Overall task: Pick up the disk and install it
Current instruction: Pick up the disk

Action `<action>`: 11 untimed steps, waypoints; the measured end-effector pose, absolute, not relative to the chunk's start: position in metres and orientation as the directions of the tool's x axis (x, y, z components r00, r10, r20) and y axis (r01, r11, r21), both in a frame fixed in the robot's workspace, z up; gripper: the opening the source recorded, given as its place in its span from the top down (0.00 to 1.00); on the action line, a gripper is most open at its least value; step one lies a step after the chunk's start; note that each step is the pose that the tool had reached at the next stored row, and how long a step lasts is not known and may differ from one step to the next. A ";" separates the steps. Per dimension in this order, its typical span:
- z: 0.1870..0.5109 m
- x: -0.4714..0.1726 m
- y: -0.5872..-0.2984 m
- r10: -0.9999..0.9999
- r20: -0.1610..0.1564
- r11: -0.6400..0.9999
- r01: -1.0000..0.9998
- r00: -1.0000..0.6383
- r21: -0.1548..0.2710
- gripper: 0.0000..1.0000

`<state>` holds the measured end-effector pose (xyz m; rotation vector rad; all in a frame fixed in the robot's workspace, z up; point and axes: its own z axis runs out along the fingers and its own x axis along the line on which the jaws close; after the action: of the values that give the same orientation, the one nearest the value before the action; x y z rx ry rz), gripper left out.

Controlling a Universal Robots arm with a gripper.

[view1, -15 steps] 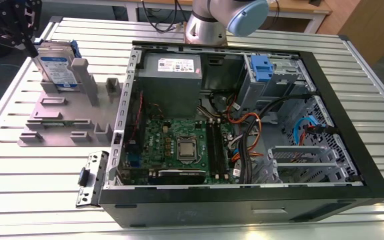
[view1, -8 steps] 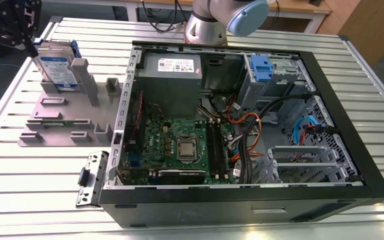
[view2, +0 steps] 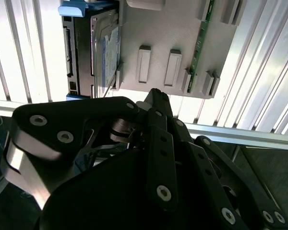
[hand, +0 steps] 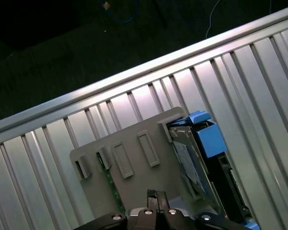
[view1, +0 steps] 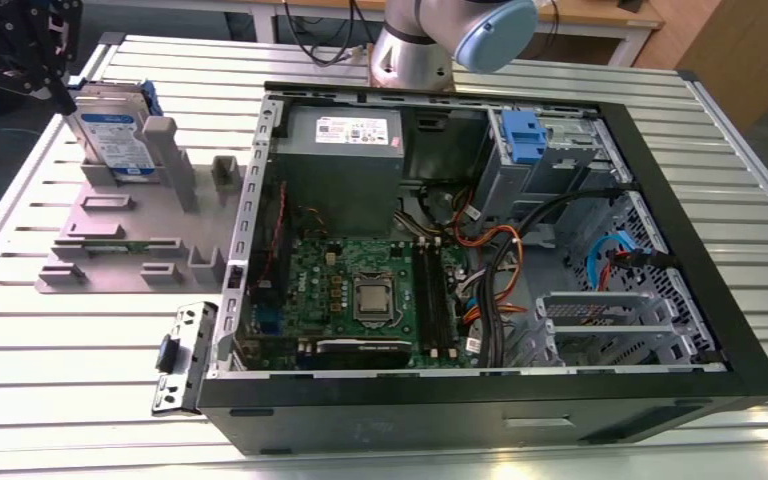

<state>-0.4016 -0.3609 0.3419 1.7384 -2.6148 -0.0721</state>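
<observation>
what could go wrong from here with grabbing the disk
The pincer looks shut near the grey holder, so it could knock the upright disk over instead of gripping it. Loose cables crowding the open computer case might snag the disk later.

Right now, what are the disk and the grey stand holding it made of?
The disk looks like silvery metal with a shiny paper label; its frame looks like blue plastic. The stand is matte grey, probably plastic, going by its dull, even surface.
</observation>
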 end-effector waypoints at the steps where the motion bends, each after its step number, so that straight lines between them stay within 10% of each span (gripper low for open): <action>1: 0.342 -0.402 -0.361 -0.923 -0.025 0.384 -0.923 -0.385 0.039 0.90; 11: 0.342 -0.402 -0.361 -0.931 -0.025 0.363 -0.931 -0.364 0.039 0.90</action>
<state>-0.4016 -0.3609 0.3418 1.7703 -2.5925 -0.0721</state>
